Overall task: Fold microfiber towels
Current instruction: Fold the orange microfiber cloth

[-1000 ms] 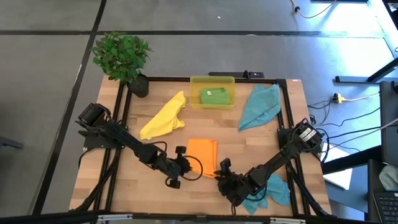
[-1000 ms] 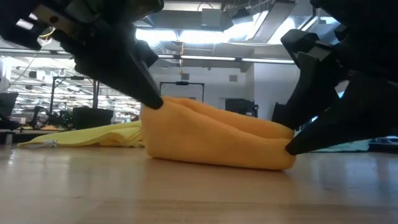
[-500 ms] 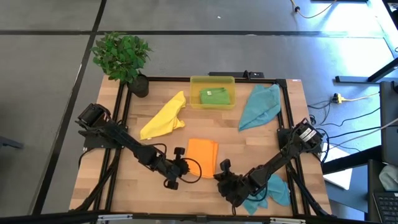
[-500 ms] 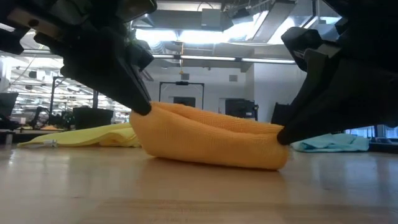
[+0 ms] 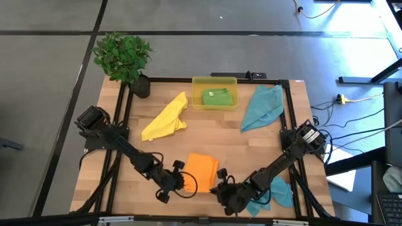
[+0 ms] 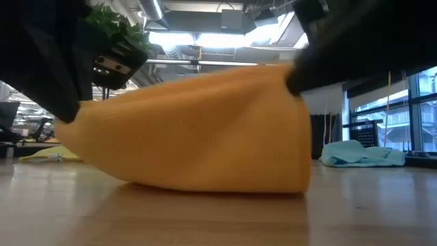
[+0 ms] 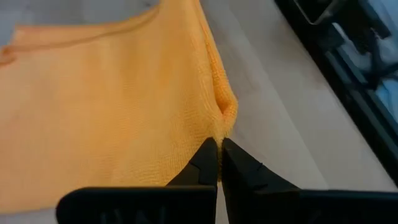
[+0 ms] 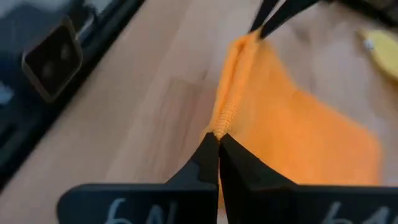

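The orange towel [image 5: 201, 169], folded over, lies near the table's near edge and fills the low view [image 6: 198, 137]. My left gripper [image 5: 186, 182] is shut on its near left corner. My right gripper [image 5: 217, 186] is shut on its near right corner. The yellow towel [image 5: 166, 117] lies flat at the far left. The green towel [image 5: 217, 96] lies folded in the yellow bin [image 5: 215, 81]. One teal towel [image 5: 262, 107] lies at the far right. The other [image 5: 278, 191] lies crumpled beside my right arm. My left gripper pinches the orange towel's near left corner [image 7: 225, 121] between its two fingertips, coming slanting down from the table's left. The corner [image 6: 72, 123] is raised and the towel's underside [image 6: 205, 186] rests on the table. My right gripper pinches the near right corner [image 8: 221, 127] at the hemmed edge, where more than one layer shows, between its two fingertips. It comes slanting down from the table's right. The corner [image 6: 290, 78] is raised and the edge between the grippers runs fairly straight.
A potted plant [image 5: 124, 56] stands at the far left corner. The yellow bin stands at the far middle. Bare wood [image 5: 251, 147] lies between the orange towel and the far towels. Black frame rails [image 5: 122, 119] run along the table's sides.
Both grippers have gone toward the table's near edge, shut on the orange towel's near corners. The towel has slid toward the near edge, and its near edge has risen off the table while its underside stays down.
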### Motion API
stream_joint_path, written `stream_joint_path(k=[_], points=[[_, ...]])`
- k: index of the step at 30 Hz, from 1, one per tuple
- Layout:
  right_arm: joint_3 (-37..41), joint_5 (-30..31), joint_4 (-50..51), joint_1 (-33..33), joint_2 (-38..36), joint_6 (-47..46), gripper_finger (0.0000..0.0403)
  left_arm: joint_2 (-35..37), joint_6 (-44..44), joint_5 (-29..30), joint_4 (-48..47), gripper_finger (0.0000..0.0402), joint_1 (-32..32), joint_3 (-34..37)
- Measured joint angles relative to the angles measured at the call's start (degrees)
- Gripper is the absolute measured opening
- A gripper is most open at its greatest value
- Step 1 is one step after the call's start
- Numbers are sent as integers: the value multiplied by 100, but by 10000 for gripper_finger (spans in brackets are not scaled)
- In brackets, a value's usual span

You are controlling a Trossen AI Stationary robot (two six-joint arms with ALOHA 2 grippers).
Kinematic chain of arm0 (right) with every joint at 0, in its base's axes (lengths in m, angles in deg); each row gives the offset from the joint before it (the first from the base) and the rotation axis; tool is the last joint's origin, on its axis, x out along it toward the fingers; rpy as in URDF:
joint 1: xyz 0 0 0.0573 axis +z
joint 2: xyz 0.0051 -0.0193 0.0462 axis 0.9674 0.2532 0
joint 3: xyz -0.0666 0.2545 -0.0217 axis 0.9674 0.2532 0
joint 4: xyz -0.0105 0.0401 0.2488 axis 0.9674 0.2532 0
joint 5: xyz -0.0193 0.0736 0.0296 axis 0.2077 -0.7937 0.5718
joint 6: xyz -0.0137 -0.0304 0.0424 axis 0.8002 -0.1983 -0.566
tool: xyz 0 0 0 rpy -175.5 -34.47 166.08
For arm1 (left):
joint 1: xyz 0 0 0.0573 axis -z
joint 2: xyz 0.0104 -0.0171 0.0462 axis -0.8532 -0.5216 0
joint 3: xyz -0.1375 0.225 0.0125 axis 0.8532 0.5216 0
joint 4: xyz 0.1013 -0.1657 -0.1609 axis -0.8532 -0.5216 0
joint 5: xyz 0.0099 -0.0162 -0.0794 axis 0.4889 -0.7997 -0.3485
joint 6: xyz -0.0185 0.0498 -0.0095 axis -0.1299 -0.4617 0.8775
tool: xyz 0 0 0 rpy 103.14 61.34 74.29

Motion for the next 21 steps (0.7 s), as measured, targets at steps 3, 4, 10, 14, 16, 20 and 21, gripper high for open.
stream_joint_path(k=[3, 4, 10, 14, 16, 20, 21], points=[[-249, 342, 659, 0, 0, -101, 1, 62, -6, 28, -10, 0, -49, 0], [-287, 435, 898, -6, 0, -253, 1, 109, -45, 77, -10, 0, -62, 0], [-292, 549, 1589, -52, 0, -1164, 0, 548, -530, 132, 224, 0, -97, 0], [-250, 900, 1628, -37, 0, -1227, 0, 679, -709, -37, 212, 0, -370, 48], [-250, 1001, 1624, -48, 0, -1413, 0, 679, -711, -299, 243, 0, -585, 160], [-173, 1024, 1613, -253, 0, -1676, 0, 679, -703, -687, 668, 0, -1009, 552], [-121, 1023, 1618, -321, 0, -1756, 0, 679, -673, -761, 796, 0, -1102, 667]])
